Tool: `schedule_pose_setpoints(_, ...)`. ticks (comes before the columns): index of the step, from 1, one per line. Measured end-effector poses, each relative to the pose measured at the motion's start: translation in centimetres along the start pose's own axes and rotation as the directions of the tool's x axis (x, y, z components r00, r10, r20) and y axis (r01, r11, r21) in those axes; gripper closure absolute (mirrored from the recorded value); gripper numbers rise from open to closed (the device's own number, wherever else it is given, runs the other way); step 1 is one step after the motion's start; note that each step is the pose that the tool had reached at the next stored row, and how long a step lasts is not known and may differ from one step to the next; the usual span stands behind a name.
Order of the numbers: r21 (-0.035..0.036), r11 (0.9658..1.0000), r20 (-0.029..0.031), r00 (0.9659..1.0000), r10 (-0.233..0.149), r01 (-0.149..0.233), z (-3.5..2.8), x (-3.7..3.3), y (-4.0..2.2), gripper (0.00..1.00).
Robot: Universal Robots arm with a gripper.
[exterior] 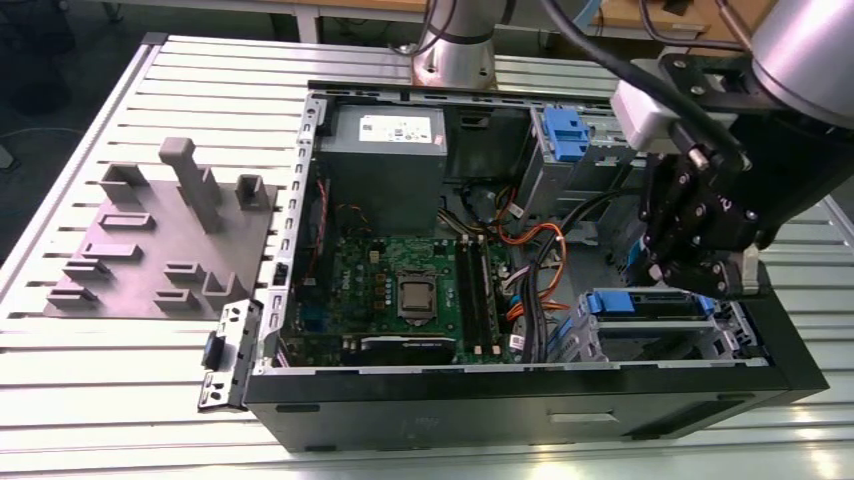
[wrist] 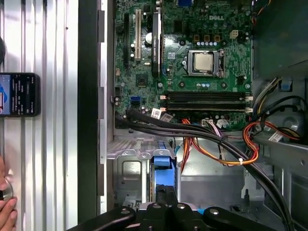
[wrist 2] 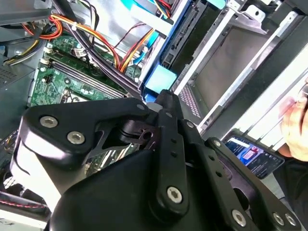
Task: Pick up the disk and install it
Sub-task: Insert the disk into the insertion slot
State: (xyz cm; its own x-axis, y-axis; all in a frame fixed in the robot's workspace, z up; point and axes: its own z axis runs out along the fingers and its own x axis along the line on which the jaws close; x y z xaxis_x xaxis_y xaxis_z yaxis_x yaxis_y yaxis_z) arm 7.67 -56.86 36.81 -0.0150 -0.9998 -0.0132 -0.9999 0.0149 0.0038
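Holding the fingers (wrist 2: pixel 167 115) clenched, tip against tip, and bearing on the blue end of the disk (wrist: pixel 162 174) rather than pinching it. Judging from that: pushing, not carrying.

Sitting edge-on in the drive cage (exterior: pixel 583 345), at about 4 o'clock inside the open computer case (exterior: pixel 534 410) in the exterior view. Standing on edge because the cage's slot runs that way, and showing the blue carrier frame outward so that there is something to press on. Appearing largely home in the slot, though how deep cannot be told.

Passing just beside the cage at about 10 o'clock: orange and black cables (exterior: pixel 527 255), draping close enough to be worth minding. Lying flat beyond them at 9 o'clock: the motherboard (exterior: pixel 400 290).

Resting outside the case on the slatted tabletop (exterior: pixel 107 380): a phone (wrist: pixel 19 95), with a person's hand (wrist: pixel 6 211) near it, well apart from the work.
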Motion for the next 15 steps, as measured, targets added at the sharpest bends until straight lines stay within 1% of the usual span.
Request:
schedule_pose_setpoints(10, 0.0000, 1.0000, 0.0001, 1.0000, 0.000, 0.000, 1.85, 0.02, -0.01, 0.89)
schedule_pose_setpoints(15, 0.0000, 1.0000, 0.0001, 1.0000, 0.000, 0.000, 1.96, 0.03, -0.01, 0.89)
